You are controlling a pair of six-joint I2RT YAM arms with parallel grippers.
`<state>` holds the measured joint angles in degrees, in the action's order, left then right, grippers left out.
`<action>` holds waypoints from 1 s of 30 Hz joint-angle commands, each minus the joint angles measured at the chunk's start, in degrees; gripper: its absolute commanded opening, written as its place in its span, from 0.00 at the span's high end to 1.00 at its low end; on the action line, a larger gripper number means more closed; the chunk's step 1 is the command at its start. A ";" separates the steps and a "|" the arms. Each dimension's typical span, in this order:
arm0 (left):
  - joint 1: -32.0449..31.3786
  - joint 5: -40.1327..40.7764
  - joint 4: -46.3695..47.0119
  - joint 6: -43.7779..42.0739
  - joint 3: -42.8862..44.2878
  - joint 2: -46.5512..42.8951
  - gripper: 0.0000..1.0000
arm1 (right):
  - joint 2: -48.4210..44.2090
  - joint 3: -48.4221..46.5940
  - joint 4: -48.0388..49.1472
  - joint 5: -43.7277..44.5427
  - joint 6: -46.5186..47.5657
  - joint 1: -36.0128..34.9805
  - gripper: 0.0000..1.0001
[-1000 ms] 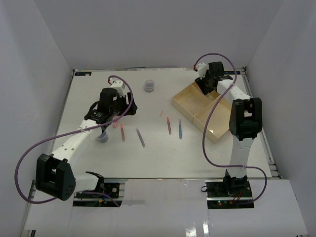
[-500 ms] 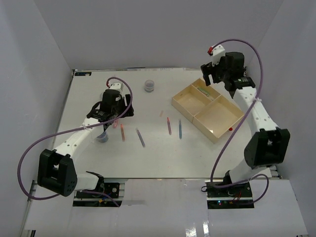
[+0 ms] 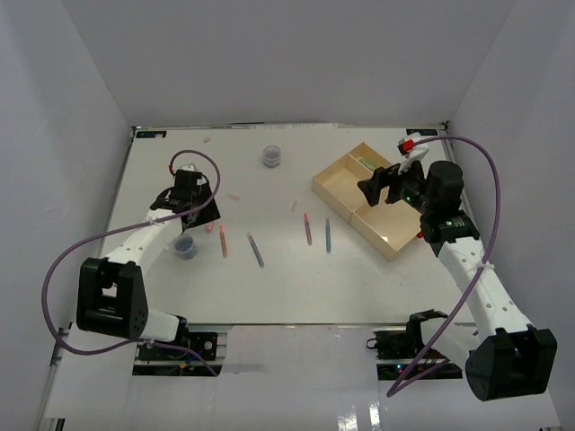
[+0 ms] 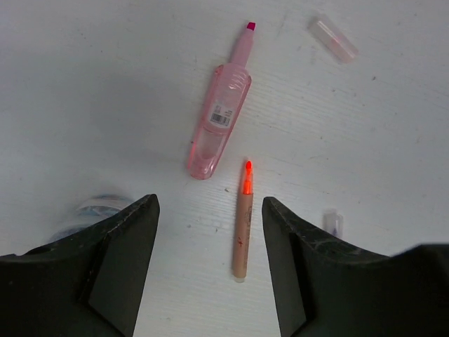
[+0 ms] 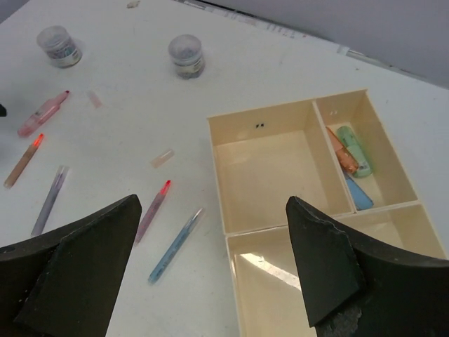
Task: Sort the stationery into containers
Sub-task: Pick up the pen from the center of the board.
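Stationery lies partly sorted on the white table [image 3: 359,287]. A shallow beige rectangular tray with three compartments [image 3: 316,182] sits toward the far right corner, turned at an angle to the table's edges. Its narrow compartment, the one nearest the far edge, holds a short chunky green piece [image 5: 354,149], a chunky orange piece [image 5: 342,160] and a chunky blue piece [image 5: 359,195], lying close together.

The right gripper [image 5: 214,203] hangs above the tray, fingers spread wide with nothing between them.

Loose pens lie on the middle of the table, between the tray and the left edge. Nearest the tray is a thin blue pen [image 3: 328,234], with a thin pink pen [image 3: 307,229] just beside it. A thin purple pen [image 3: 256,250] lies well apart from both, further toward the left edge. Further left again are a thin orange pen [image 4: 243,225] and a fat translucent pink highlighter [image 4: 217,126], both uncapped, close together but not touching. A small clear cap [image 4: 334,40] lies apart from them.

One small round grey tub [image 3: 271,156] stands near the middle of the far edge. A second small grey tub [image 3: 186,246] stands toward the left edge, just beside the left arm.

The left gripper [image 4: 209,207] is over the table by the orange pen, jaws wide apart and holding nothing. In its wrist view the pen lies in the gap between the fingers. The second tub is partly hidden behind the left finger.
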<state>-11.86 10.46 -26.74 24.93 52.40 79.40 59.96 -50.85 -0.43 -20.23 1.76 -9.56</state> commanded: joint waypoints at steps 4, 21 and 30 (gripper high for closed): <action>0.96 -2.11 1.87 -1.55 0.51 4.70 0.33 | -4.77 5.67 10.63 -5.52 -6.77 -0.11 0.10; 2.63 -1.06 2.66 -3.39 4.90 15.96 0.47 | -5.82 9.45 12.55 -8.51 -6.15 -0.11 0.10; 2.72 -3.95 3.80 -5.59 4.46 17.81 0.49 | -5.74 10.16 13.08 -9.74 -5.72 -0.11 0.10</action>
<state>-9.32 8.69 -24.73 20.49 55.99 96.60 54.81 -41.34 9.39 -28.77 -4.12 -9.56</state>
